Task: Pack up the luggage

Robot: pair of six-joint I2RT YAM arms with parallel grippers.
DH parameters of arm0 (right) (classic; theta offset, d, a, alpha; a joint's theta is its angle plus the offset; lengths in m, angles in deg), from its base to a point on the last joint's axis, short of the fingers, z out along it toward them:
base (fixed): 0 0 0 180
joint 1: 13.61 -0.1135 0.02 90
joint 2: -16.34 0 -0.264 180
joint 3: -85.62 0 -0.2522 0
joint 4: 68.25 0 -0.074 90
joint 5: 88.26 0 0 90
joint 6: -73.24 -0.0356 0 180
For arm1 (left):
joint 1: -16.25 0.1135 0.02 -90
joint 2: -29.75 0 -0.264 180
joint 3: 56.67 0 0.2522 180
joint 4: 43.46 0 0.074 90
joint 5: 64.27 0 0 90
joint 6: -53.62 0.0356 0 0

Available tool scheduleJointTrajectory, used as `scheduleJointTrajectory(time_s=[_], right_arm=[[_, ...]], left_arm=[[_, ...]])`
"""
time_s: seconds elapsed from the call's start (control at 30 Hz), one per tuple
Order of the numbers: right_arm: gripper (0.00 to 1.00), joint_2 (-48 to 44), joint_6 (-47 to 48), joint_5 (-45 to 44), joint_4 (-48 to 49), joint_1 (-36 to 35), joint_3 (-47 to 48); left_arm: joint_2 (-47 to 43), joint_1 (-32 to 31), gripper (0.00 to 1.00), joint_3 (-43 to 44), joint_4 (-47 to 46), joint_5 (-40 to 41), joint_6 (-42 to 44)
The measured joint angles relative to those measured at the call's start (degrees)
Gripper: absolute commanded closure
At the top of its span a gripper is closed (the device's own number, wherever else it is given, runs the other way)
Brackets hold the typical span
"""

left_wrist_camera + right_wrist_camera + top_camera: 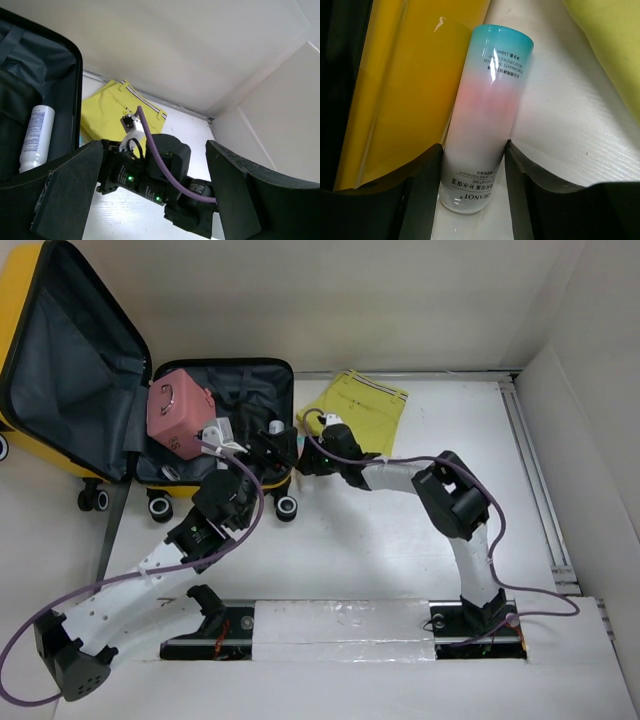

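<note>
- White table (400,540), boxed in by white walls at the far side and on the right; both arm bases sit at the near edge.
- Luggage (70,370): yellow shell, dark grey lining, open at the far left of the table. Lid half is raised on the left with its lining toward the overhead camera; the other half lies flat beside it, wheels (160,506) toward the arms.
- In the flat half: pink case (178,412) with a handle, on the left side. A white bottle (35,135) with a printed label lies on the lining near the right rim.
- Yellow garment (365,405), folded, with a striped band, lies on the table just right of the luggage, toward the far wall.
- Left end effector (155,147): fingers wide apart, nothing between them. It hangs by the right side of the flat half, facing the right arm's wrist and the garment beyond.
- Right end effector (474,146): reaches left to the luggage's right edge. Fingers (420,200) sit against both sides of a gradient bottle (485,110), blue at the top, pink in the middle, white at the bottom, gripped low on its body.
- Gradient bottle lies along the luggage's yellow outer shell, white table on its other side.
</note>
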Motion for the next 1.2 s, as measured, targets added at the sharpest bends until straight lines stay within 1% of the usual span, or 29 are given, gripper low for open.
scheduleJointTrajectory(time_s=[0.03,0.13,0.2,0.3,0.37,0.43,0.47,0.53,0.63,0.67,0.7,0.73,0.77,0.8,0.83,0.87,0.9,0.93,1.0,1.03,1.07,1.1,1.2], right_arm=[[0.85,-0.2,-0.1,0.3,0.9,0.2,-0.8],[0.85,-2.8,-0.3,1.0,4.2,0.6,-5.9],[0.85,-7.1,0.0,1.0,4.2,0.9,-11.1],[0.85,-15.0,0.1,0.6,1.6,1.4,-18.0],[0.85,-19.4,0.6,1.1,0.3,1.9,-19.4],[0.84,-22.2,1.3,2.7,-0.1,2.4,-18.6],[0.84,-22.9,1.6,3.7,-0.1,2.4,-17.4],[0.84,-22.7,1.9,5.4,-0.2,1.8,-13.3],[0.84,-19.8,2.9,5.4,-2.6,1.6,-4.9],[0.83,-18.3,2.3,6.7,-3.0,1.8,-1.2],[0.79,-15.9,1.5,8.6,-1.6,1.7,3.1],[0.77,-12.9,0.6,10.2,-0.1,1.1,8.1],[0.78,-10.1,-0.4,11.4,1.2,0.3,12.4],[0.85,-7.6,-1.0,12.9,2.2,-0.5,16.0],[0.88,-5.7,-2.0,14.3,3.0,-1.1,18.3],[0.90,-4.5,-3.0,15.5,3.9,-1.7,19.0],[0.89,-3.9,-3.7,16.4,4.4,-2.2,18.7],[0.87,-3.8,-4.0,16.9,4.5,-2.6,17.5],[0.78,-5.0,-3.5,16.6,4.4,-2.9,13.0],[0.65,-6.6,-2.9,15.5,4.3,-2.9,9.0],[0.59,-8.8,-2.2,14.0,3.5,-2.7,4.5],[0.47,-11.2,-1.3,11.7,2.1,-2.3,0.0],[0.29,-19.1,-0.1,7.8,0.7,0.0,-12.1]], left_arm=[[0.1,0.0,0.21,-0.2,0.1,0.0,0.0],[0.6,0.0,0.21,-0.2,0.5,0.0,-0.2],[0.7,0.0,0.21,-0.3,0.4,0.0,-0.2],[0.9,0.0,0.21,-0.3,0.4,-0.1,-0.2],[1.1,0.0,0.21,-0.3,0.4,-0.2,-0.2],[1.2,0.0,0.22,-0.3,0.4,-0.4,-0.2],[1.2,0.0,0.22,-0.3,0.5,-0.3,-0.2],[1.1,0.0,0.26,-0.3,0.9,-0.1,-0.6],[0.8,0.0,0.27,-0.2,2.4,1.2,-1.3],[0.7,0.0,0.27,0.1,3.5,2.0,-1.6],[0.6,0.0,0.27,0.5,4.5,2.7,-1.9],[0.5,0.0,0.27,0.9,5.3,3.2,-2.2],[0.5,0.0,0.27,1.3,6.0,3.8,-2.5],[0.5,0.0,0.27,1.7,6.5,4.3,-2.7],[0.5,0.0,0.27,2.3,7.1,4.6,-3.0],[0.5,0.0,0.27,2.7,7.7,4.9,-3.1],[0.5,0.0,0.27,3.1,8.2,4.9,-3.2],[0.5,0.0,0.27,3.3,8.3,5.0,-3.4],[0.5,0.0,0.27,3.4,8.4,5.1,-3.4],[0.5,0.0,0.27,3.4,8.7,5.1,-3.4],[0.5,0.0,0.27,3.4,8.9,5.1,-3.4],[0.5,0.0,0.27,3.4,8.9,5.1,-3.4],[0.4,0.0,0.27,3.4,8.5,4.7,-3.3]])
